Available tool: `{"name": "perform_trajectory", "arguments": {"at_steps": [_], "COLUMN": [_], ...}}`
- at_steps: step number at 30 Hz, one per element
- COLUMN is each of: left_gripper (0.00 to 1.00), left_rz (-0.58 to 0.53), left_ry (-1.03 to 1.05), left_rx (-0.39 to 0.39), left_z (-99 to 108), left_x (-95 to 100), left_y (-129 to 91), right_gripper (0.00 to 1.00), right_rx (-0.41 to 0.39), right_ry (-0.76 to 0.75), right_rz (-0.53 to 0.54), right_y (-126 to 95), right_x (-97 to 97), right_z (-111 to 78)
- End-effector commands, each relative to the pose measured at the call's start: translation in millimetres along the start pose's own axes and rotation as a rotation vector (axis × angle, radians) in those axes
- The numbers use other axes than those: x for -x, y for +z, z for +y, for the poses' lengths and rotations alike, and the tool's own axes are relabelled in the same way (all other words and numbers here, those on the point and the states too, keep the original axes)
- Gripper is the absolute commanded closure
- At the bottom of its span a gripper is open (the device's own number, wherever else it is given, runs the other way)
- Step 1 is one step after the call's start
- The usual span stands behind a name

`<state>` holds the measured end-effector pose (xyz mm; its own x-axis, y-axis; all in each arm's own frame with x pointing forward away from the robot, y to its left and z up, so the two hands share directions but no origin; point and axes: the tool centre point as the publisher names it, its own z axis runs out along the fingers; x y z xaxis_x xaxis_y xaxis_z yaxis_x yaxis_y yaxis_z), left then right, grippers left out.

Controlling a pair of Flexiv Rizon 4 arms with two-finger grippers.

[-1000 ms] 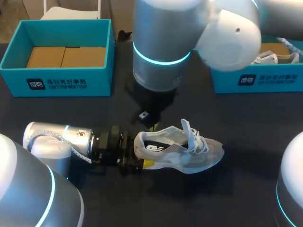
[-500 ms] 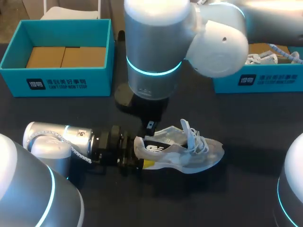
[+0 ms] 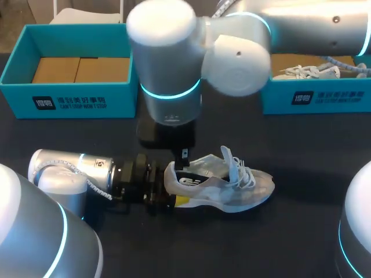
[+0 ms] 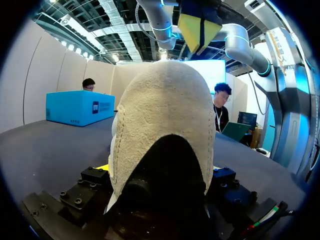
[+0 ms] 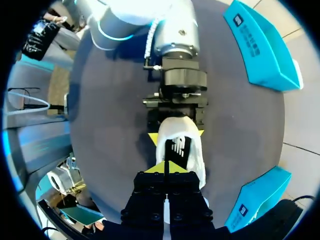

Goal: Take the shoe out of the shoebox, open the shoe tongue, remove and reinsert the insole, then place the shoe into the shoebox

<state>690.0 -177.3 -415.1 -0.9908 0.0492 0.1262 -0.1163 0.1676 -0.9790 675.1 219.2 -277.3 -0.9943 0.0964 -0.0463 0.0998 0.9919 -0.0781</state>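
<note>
Left gripper point(image 3: 167, 196) clamps shoe point(image 3: 235, 188) heel, frame middle. Right gripper point(image 5: 165, 168), tips together, above shoe: may miss insole point(image 5: 178, 146), knock shoe loose.

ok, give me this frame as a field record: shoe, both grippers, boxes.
shoe: on the table, not in a box
left gripper: shut on the shoe's heel
right gripper: shut, nothing held, above the heel, clear of it
left shoebox: brown cardboard inside
right shoebox: white laces visible inside
</note>
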Motion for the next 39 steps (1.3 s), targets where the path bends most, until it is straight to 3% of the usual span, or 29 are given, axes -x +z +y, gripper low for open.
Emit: {"name": "perform_trajectory", "arguments": {"at_steps": [1, 7, 11, 13, 27, 31, 33, 39], "left_gripper": [1.00, 1.00, 1.00, 1.00, 1.00, 1.00, 1.00, 1.00], "left_rz": [-0.004, -0.004, -0.004, -0.004, -0.004, -0.004, -0.004, -0.004], "left_ry": [0.000, 0.000, 0.000, 0.000, 0.000, 0.000, 0.000, 0.000], "left_rx": [0.000, 0.000, 0.000, 0.000, 0.000, 0.000, 0.000, 0.000], "left_z": [0, 0, 0, 0, 0, 0, 0, 0], "left_x": [-1.1, -1.1, -1.1, -1.1, -1.1, -1.1, -1.1, -1.1], "left_y": [0, 0, 0, 0, 0, 0, 0, 0], "right_gripper": [1.00, 1.00, 1.00, 1.00, 1.00, 1.00, 1.00, 1.00], "right_rx": [0.010, 0.010, 0.042, 0.004, 0.004, -0.012, 0.019, 0.033], "right_ry": [0.004, 0.004, -0.052, -0.089, -0.089, -0.103, -0.109, -0.096], "right_rz": [-0.005, -0.005, -0.025, -0.094, -0.094, -0.093, -0.086, -0.062], "right_y": [4, 4, 23, 37, 37, 59, 69, 82], "right_x": [-2.5, -2.5, 8.8, 10.9, 10.9, 25.8, 30.5, 27.5], "right_z": [-3.4, -3.4, -6.9, -6.5, -6.5, -6.9, -9.1, -13.8]}}
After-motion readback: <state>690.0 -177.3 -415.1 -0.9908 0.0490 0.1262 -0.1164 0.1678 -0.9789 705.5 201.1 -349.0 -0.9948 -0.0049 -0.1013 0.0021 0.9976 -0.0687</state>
